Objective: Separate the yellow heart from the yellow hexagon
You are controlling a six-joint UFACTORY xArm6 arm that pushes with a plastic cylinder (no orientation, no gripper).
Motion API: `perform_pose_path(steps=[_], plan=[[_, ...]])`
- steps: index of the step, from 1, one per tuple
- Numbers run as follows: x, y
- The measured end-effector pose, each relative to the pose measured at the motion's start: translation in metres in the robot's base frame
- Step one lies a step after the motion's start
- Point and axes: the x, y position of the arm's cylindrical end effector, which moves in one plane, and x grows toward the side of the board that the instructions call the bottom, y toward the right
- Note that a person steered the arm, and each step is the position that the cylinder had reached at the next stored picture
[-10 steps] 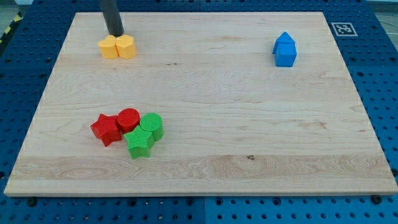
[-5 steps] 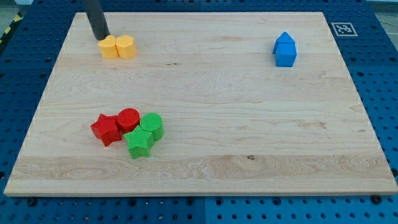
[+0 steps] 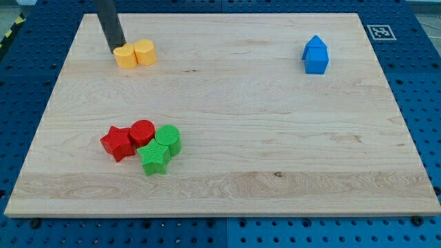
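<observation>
Two yellow blocks sit touching near the view's top left of the wooden board (image 3: 227, 103). The left one looks like the yellow heart (image 3: 125, 57); the right one looks like the yellow hexagon (image 3: 145, 52). My tip (image 3: 116, 52) is at the heart's upper left edge, touching it or nearly so. The rod rises from there out of the view's top.
Two blue blocks (image 3: 315, 55), a triangle and a cube, stand together at the top right. At the lower left a red star (image 3: 117, 143), a red cylinder (image 3: 142, 131), a green cylinder (image 3: 168, 138) and a green star (image 3: 154, 158) sit clustered together.
My tip moved from behind the yellow pair to its left, then came in against the heart. Both yellow blocks shifted a little to the right, still touching.
</observation>
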Motion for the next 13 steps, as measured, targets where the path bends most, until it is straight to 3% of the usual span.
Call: perform_pose_path(steps=[8,13], plan=[[0.026,0.059],[0.029,0.037]])
